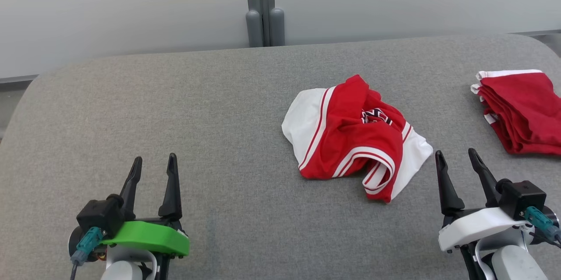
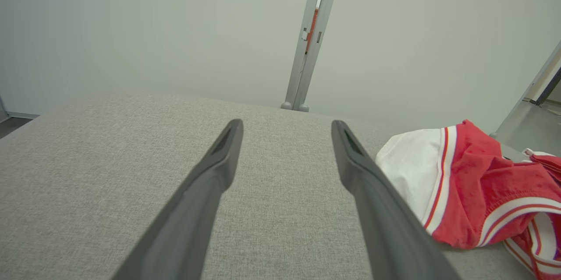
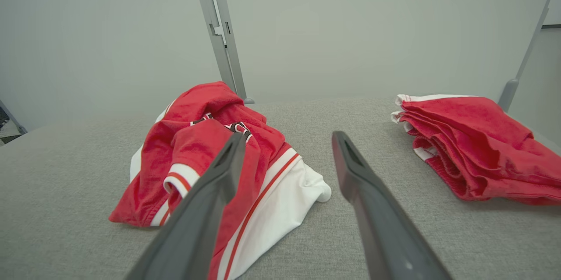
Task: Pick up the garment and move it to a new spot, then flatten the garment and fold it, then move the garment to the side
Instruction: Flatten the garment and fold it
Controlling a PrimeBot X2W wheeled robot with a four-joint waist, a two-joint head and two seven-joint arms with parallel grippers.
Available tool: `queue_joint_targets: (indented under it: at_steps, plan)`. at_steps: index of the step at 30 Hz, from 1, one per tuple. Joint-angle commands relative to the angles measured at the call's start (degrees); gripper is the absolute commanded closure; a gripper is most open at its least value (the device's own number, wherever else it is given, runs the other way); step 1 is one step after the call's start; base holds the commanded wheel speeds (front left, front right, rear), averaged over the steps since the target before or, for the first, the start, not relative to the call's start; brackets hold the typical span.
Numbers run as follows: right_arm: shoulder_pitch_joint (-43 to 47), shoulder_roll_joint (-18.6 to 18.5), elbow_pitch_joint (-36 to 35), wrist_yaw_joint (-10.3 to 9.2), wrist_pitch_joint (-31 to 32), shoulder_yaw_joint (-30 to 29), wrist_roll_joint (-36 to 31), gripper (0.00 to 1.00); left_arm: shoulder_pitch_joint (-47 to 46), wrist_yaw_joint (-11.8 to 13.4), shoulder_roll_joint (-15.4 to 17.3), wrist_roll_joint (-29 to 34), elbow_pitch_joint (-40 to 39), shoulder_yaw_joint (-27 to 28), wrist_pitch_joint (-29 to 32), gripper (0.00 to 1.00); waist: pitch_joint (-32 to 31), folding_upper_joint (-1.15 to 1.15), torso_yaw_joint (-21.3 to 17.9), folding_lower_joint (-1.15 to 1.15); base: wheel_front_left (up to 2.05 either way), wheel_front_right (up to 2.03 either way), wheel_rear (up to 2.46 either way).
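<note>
Head view down over grey table [image 1: 219,118], wrist views low, facing forward, sharing crumpled garment [image 3: 193,140]

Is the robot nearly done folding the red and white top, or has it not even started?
Done: nothing on this one yet. The red and white garment lies crumpled on the grey surface. A folded red pile sits at the far right.
In hand: nothing. The left pincer and right pincer are both open and empty.
To do: pick it up, move it, flatten, fold, set aside.
</note>
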Motion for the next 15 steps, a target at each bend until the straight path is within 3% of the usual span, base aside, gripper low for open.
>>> queue_joint_targets:
  at_steps: [1,15]
  plan:
    - [0.83,-0.14,-0.43,-0.11,-0.16,0.08,0.21,0.00,0.89,-0.25,0.03,-0.55,-0.13,0.23,0.00,0.00,-0.04,0.00,-0.22,0.00,0.00,0.00,0.00]
    - [0.78,0.00,-1.59,-0.11,-0.16,-0.11,-0.46,0.00,0.21,-0.27,0.05,-0.90,0.59,-0.68,0.00,0.00,0.67,0.00,-0.12,0.00,0.00,0.00,0.00]
